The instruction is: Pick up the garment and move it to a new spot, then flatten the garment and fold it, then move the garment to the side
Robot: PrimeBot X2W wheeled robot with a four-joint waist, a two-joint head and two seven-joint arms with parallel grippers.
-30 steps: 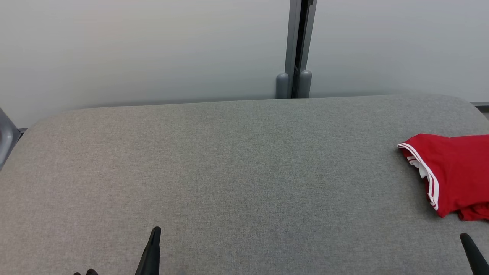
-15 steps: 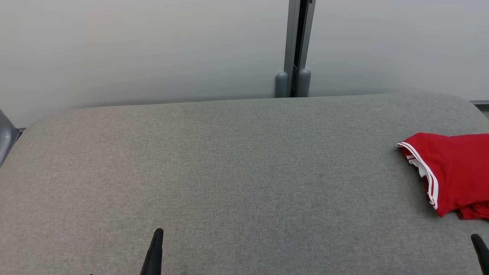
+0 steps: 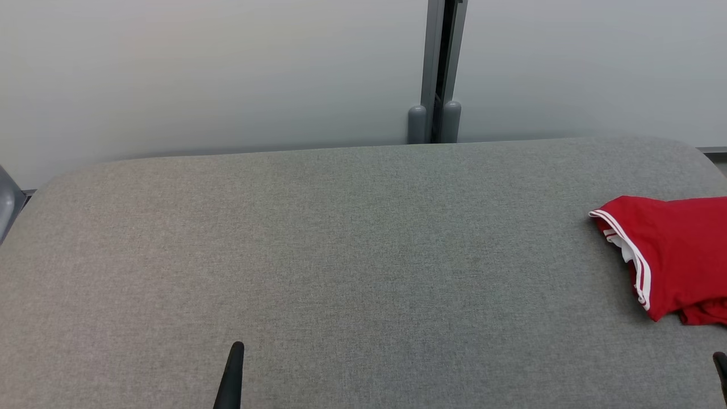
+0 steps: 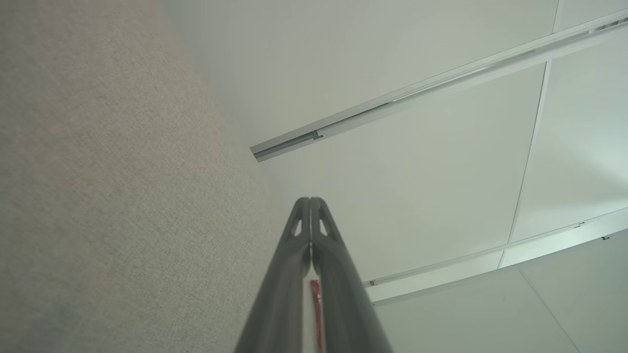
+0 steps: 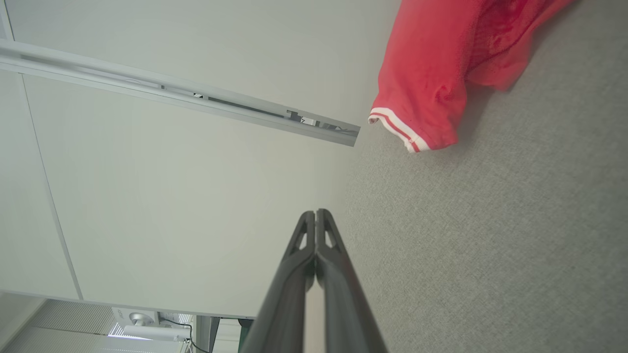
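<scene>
Mostly, the grey fabric-covered bench [image 3: 341, 255] spreads wide, backed by pale wall panels [image 3: 227, 74] that meet at a grey post [image 3: 437, 68]. At its right edge lies the red garment [image 3: 676, 255], crumpled, its white-striped sleeve hem facing inward. The left claw [image 3: 235, 349] and right claw [image 3: 720, 358] are both clenched and empty, neither touching the cloth.
</scene>
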